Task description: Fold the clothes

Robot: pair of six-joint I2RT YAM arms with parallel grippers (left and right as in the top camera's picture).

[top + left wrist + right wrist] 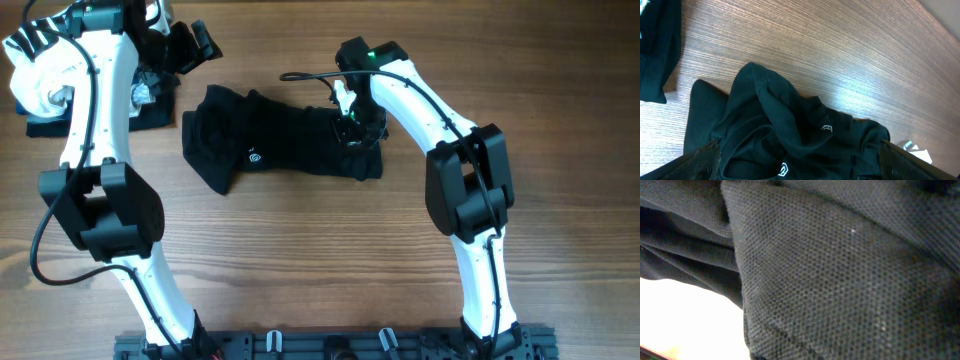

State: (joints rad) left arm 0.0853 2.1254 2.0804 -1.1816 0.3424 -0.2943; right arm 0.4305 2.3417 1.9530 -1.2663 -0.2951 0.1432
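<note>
clothes (280, 140) lie in a crumpled black heap on the wooden surface (300, 250), just beside the small stack of garments (30, 85). the right gripper (355, 125) is down on the end farthest from that stack, jaws pinched together on the fabric. the left gripper (188, 45) hangs near the end closest to the stack, jaws wide apart.

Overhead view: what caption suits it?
Right tool pinches a crumpled black garment on a wooden table; left tool hangs open nearby.

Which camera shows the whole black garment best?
The overhead view: the entire black garment is visible, bunched. The left wrist view shows only one crumpled part; the right wrist view just a close-up of its weave.
</note>
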